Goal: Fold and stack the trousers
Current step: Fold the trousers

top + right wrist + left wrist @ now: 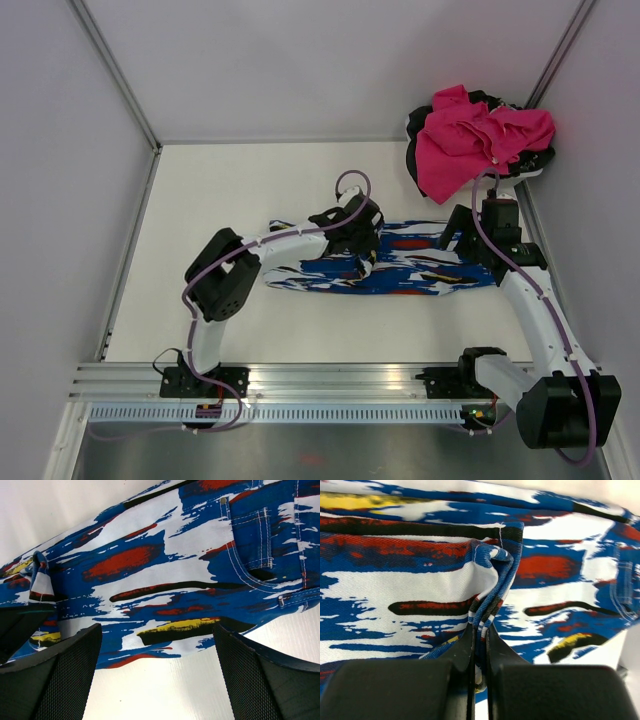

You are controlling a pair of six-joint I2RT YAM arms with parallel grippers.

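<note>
Now, the trousers [420, 265] lie stretched left to right across the middle of the table [250, 190], waist end to the right, and the left gripper [480, 630] is clamped on a thin pinched-up ridge of cloth about midway along them. The right gripper [157, 630] hangs over the waist end, fingers wide apart, holding nothing, with the pocket [250, 535] just beyond it. The worry is that grip on the left: only a narrow crease sits between the pads, several layers bunched together, so a quick lift could let the cloth slide out, or carry one layer and leave the rest lying. With just one point held, the trousers could also swing and drag, and the fold would land crooked with edges not matching. The two arms are close together over the cloth, so a careless reach from the right might bump the left. And the pink garment [470, 140] heaped in the far right corner is near enough to catch a wide sweep
</note>
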